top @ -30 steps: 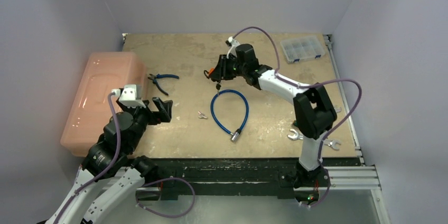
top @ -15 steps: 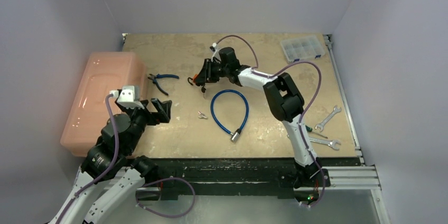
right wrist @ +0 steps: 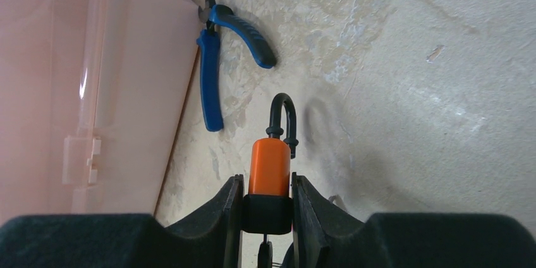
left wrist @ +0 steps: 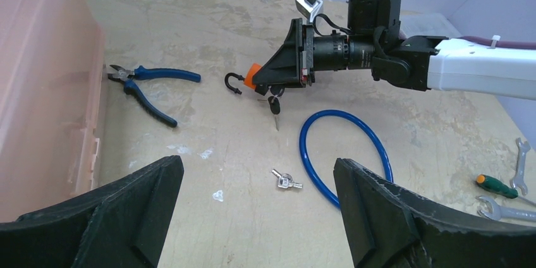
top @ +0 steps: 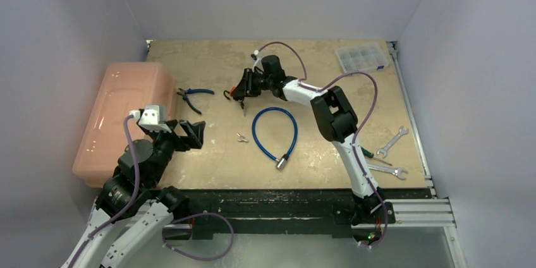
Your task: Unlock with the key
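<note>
The padlock (right wrist: 270, 167) has a smooth, rounded orange body, a black lower end and a thin black shackle bent into a hook, one leg seated in the body and the other ending free beside it. The right claw (right wrist: 268, 192) is pinched narrow on the lock's black end, a matte black finger on each side, with the orange body and shackle sticking out past the fingertips. It holds the lock above the worn, blotchy tan tabletop (top: 208, 59), toward the far edge and about a third of the way across from the left edge. A small bunch of keys (left wrist: 275, 105), with dark heads and a silver blade, dangles under the lock, just off the board.

Nearer the middle lies a glossy blue cable loop (top: 273, 130) ending in a short metal cylinder. A little silver key (left wrist: 286, 182) rests just left of the loop. Blue-handled pliers (left wrist: 146, 85) lie beside a translucent pink plastic bin (top: 120, 116) along the left edge.

The left claw (left wrist: 256, 167) is spread wide, holding nothing, hovering by the near-left corner, well apart from the lock
</note>
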Controlling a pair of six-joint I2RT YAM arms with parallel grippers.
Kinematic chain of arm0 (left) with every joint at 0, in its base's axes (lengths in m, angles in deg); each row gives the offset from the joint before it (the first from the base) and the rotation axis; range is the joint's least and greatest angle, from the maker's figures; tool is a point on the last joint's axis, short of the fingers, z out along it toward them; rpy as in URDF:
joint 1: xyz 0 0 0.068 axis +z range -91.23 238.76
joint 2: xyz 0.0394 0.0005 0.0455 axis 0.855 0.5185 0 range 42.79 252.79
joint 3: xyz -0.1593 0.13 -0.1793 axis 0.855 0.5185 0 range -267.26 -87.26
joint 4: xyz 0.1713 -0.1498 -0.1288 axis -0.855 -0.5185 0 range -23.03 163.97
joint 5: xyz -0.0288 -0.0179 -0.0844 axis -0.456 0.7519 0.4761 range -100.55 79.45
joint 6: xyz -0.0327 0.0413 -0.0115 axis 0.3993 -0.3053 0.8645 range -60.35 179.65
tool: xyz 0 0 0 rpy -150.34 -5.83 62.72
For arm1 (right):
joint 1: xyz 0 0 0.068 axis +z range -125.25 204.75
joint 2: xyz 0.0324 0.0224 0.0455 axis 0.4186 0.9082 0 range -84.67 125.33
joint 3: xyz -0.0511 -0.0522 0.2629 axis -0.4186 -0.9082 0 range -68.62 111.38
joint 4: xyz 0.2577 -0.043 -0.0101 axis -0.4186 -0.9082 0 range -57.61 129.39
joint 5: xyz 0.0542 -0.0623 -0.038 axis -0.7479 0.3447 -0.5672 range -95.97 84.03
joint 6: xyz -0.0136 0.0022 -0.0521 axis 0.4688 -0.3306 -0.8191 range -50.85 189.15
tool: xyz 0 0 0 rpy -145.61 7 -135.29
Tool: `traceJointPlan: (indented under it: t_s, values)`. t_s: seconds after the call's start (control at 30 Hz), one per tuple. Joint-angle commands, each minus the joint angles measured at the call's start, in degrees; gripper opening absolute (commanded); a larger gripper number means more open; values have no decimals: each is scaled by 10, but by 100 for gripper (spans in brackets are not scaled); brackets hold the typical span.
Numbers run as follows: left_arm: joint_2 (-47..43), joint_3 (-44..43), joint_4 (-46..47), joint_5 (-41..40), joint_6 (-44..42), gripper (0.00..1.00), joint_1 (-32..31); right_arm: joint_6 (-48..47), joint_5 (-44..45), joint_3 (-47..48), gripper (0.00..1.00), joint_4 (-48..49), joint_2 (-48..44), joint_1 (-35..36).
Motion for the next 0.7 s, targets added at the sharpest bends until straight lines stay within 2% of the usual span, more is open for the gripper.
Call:
traceJointPlan:
  t_s: [0.0,0.1,0.13,0.2,0.27,0.33,0.4,0.57,0.67]
  values:
    - [-8,5,24,10,-12,97,3,13,-18,22,0,34,-8,-12]
    - [-4,6,25,16,-13,97,3,10,-13,21,0,27,-2,-14]
    - [-3,6,26,17,-14,96,3,10,-10,20,6,23,-1,-15]
    - [-3,6,26,16,-13,96,3,5,-5,15,45,19,-1,-20]
    - [-5,7,26,15,-13,96,3,-1,6,12,64,8,-4,-32]
    - [-6,6,26,14,-13,96,3,-6,7,11,76,3,-8,-49]
    - [-5,7,26,13,-13,96,3,-11,5,12,97,-9,-13,-76]
    - [-6,7,26,12,-13,96,3,-44,25,-14,99,-40,-58,-124]
    - [-6,7,26,11,-13,96,3,-85,68,-44,99,-71,-103,-138]
